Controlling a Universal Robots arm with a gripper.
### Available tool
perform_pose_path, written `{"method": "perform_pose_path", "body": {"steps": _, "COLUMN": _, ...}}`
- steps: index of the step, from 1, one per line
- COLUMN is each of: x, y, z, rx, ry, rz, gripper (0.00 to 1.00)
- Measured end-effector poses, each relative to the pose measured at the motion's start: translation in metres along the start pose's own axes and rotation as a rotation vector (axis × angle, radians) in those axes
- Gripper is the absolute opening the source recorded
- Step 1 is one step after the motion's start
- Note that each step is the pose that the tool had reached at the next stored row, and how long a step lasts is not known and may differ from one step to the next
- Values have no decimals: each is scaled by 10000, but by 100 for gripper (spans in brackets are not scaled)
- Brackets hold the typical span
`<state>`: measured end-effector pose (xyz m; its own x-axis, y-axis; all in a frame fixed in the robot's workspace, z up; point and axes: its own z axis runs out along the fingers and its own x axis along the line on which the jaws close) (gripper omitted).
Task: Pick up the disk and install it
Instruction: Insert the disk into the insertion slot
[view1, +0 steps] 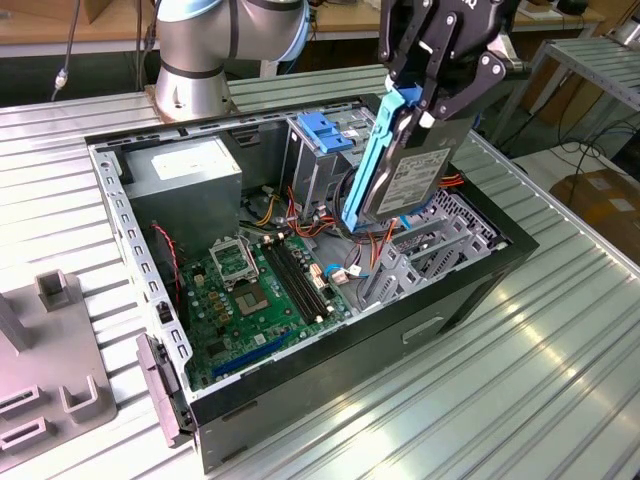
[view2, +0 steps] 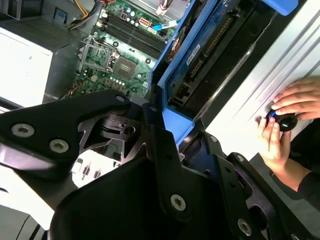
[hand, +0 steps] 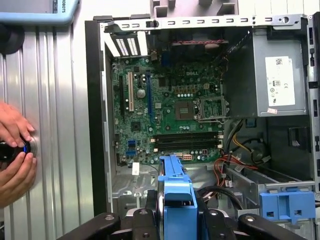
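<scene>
My gripper is shut on the disk, a dark-grey drive with bright blue side rails. The disk hangs tilted on edge above the open computer case, over the drive bay area at the exterior view's right. In the first wrist view the disk's blue end tab sits between the black fingers, with the motherboard beyond it. The second wrist view shows the disk edge-on, running away from the gripper links.
A grey power supply fills the case's far corner. A blue latch piece stands on the drive cage. Red and orange cables lie beside the bay. A person's hands hold a dark knob on the table beside the case. A grey fixture sits at the exterior view's left.
</scene>
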<state>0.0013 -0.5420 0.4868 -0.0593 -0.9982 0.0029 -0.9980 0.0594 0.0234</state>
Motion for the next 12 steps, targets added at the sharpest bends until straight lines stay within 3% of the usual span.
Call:
{"method": "perform_pose_path", "body": {"steps": 4, "x": 30, "y": -109, "z": 10, "rx": 0, "ry": -2, "rz": 1, "gripper": 37}}
{"method": "perform_pose_path", "body": {"steps": 7, "x": 45, "y": -207, "z": 17, "rx": 0, "ry": -2, "rz": 0, "gripper": 37}}
{"method": "perform_pose_path", "body": {"steps": 9, "x": 66, "y": -305, "z": 26, "rx": 0, "ry": -2, "rz": 0, "gripper": 37}}
{"method": "perform_pose_path", "body": {"steps": 12, "x": 80, "y": -386, "z": 34, "rx": -1, "ry": 1, "rz": 0, "gripper": 37}}
